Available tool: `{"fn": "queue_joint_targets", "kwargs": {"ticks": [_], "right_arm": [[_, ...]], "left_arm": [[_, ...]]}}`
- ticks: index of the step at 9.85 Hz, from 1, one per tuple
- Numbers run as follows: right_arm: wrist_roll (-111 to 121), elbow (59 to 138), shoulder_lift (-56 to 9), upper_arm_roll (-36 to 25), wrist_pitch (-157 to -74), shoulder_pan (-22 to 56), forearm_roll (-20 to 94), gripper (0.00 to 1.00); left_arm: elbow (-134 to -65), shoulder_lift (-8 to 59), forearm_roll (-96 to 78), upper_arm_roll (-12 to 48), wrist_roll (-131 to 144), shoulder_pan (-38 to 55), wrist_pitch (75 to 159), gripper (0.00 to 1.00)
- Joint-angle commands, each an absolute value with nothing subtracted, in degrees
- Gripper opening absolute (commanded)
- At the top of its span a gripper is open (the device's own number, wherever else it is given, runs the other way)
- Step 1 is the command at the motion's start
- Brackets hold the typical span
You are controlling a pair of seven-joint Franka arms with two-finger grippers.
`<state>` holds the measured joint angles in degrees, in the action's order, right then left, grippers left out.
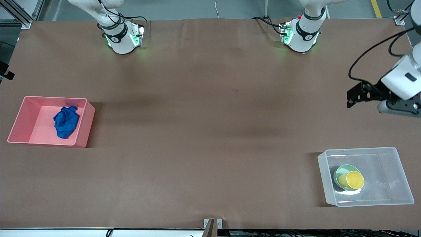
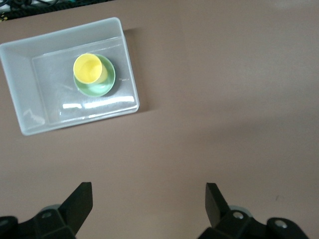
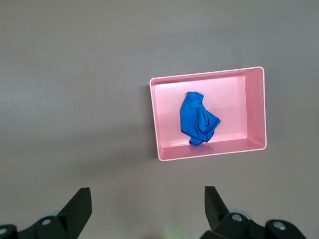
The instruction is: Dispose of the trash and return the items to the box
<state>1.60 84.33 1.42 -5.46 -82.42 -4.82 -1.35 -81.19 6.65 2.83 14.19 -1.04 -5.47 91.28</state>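
Observation:
The blue trash (image 1: 65, 121) lies crumpled inside the pink bin (image 1: 54, 97) at the right arm's end of the table. In the right wrist view the trash (image 3: 198, 119) sits in the pink bin (image 3: 209, 155), and my right gripper (image 3: 148, 195) hangs open and empty high over bare table. The clear box (image 1: 361, 149) holds the mint-green bowl (image 1: 339, 171) with the yellow cup (image 1: 354, 180) lying in it. My left gripper (image 1: 351, 97) is open and empty in the air over the table's left-arm end. Its wrist view shows the left gripper (image 2: 148, 191), box (image 2: 15, 84), bowl (image 2: 103, 88) and cup (image 2: 87, 68).
Brown paper covers the table (image 1: 204, 131). Both arm bases (image 1: 123, 39) (image 1: 301, 38) stand along the edge farthest from the front camera. A small metal bracket (image 1: 212, 225) sits at the table's nearest edge.

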Motion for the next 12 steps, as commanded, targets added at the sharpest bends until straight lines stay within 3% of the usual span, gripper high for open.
{"fn": "queue_joint_targets", "kwargs": {"ticks": [1, 12], "right_arm": [[2.1, 84.9, 2.2, -5.2, -82.3, -5.1, -2.1, 1.00], [2.0, 84.9, 2.2, -5.2, -82.3, -5.1, -2.1, 1.00]], "left_arm": [[-86.8, 2.4, 2.2, 4.9, -0.1, 3.0, 89.6, 1.00], [-92.6, -1.8, -0.4, 1.1, 1.8, 4.6, 91.4, 1.00]]}}
